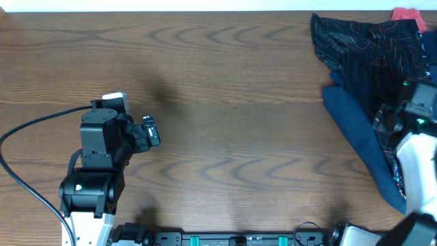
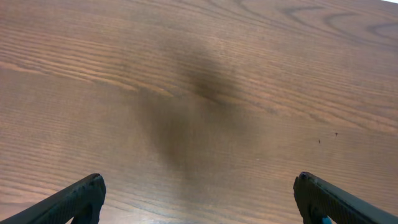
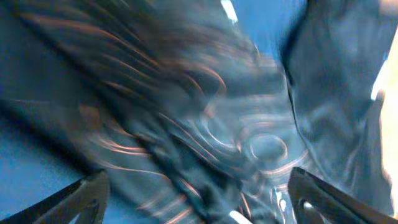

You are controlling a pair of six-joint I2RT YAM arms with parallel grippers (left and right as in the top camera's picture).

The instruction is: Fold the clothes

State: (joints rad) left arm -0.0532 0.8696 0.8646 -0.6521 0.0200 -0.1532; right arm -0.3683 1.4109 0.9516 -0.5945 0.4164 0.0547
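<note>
Right gripper fingertips sit in the two lower corners of the right wrist view, spread wide with nothing clamped between them. Directly beneath lies the black jersey, its orange-and-white contour lines running diagonally across the frame. This view is blurred, so contact between fingertips and fabric cannot be confirmed. The wide spread suits a descent onto thin, loose cloth, since it lets the fingers straddle a ridge of fabric before pinching.

Overhead, the jersey lies crumpled in the upper right of the frame. It rests partly over a navy garment that trails toward the lower right. A red cloth shows at the top right edge, just beside the jersey. Because the jersey is bunched and shares the heap, it probably has to be drawn onto bare table before any fold is made.

The left gripper hovers at centre left, well apart from the heap. Its fingers are parted over bare wood and hold nothing, a standby posture that leaves the middle of the table free.

Count:
- arms: two
- grippers: two
- jersey: one
- navy garment: one
- red cloth: one
</note>
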